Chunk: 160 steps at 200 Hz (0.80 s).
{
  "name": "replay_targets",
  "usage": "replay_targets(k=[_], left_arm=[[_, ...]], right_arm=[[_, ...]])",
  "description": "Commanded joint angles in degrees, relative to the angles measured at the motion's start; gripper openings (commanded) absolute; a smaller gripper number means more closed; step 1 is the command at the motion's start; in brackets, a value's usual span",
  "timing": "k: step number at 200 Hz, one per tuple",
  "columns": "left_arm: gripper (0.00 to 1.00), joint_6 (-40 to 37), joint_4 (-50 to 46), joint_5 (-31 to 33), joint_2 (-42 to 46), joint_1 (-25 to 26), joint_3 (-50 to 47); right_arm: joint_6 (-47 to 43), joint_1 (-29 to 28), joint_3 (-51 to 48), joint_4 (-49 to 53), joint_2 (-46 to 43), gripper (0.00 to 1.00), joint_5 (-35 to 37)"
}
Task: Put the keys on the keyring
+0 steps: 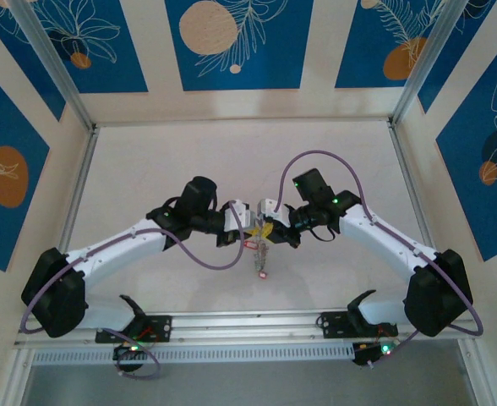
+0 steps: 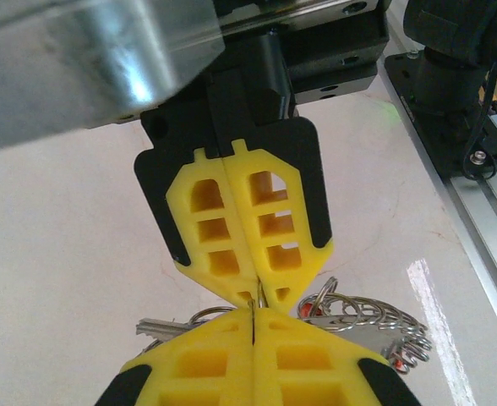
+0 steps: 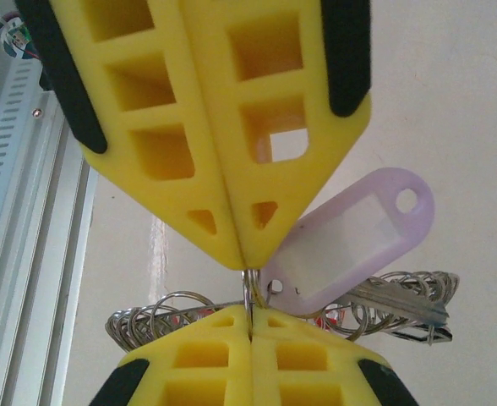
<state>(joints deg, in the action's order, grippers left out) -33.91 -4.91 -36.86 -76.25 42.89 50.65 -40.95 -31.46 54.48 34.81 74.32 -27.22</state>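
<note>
Over the middle of the table my two grippers meet tip to tip, the left gripper (image 1: 250, 227) and the right gripper (image 1: 270, 230). Both are shut on the same thin wire loop of the keyring (image 2: 254, 301), which stands upright between the yellow fingertips (image 3: 232, 245). In the left wrist view my left gripper (image 2: 253, 315) is at the bottom and a silver key (image 2: 166, 328) sticks out to its left. My right gripper (image 3: 250, 316) pinches the keyring (image 3: 248, 286) from the right. A lilac tag (image 3: 354, 244) and a key (image 3: 401, 309) hang beside it. Red-tagged keys (image 1: 261, 272) dangle under the grippers.
A chain of small split rings (image 2: 375, 320) trails off the bunch, seen on both sides in the right wrist view (image 3: 151, 318). The aluminium rail (image 1: 248, 326) with both arm bases runs along the near edge. Pale tabletop (image 1: 189, 161) stretches behind the arms.
</note>
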Motion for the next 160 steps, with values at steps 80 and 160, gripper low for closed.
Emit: replay_targets(k=[80, 160], left_arm=[[0.0, -3.4, -1.1, -0.2, 0.5, 1.2, -0.2], [0.0, -1.3, 2.2, 1.6, 0.7, 1.3, -2.4]], right_arm=[[3.7, 2.2, 1.5, -1.6, -0.6, 0.0, -2.3], [6.8, 3.4, -2.7, -8.9, -4.3, 0.0, -3.9]])
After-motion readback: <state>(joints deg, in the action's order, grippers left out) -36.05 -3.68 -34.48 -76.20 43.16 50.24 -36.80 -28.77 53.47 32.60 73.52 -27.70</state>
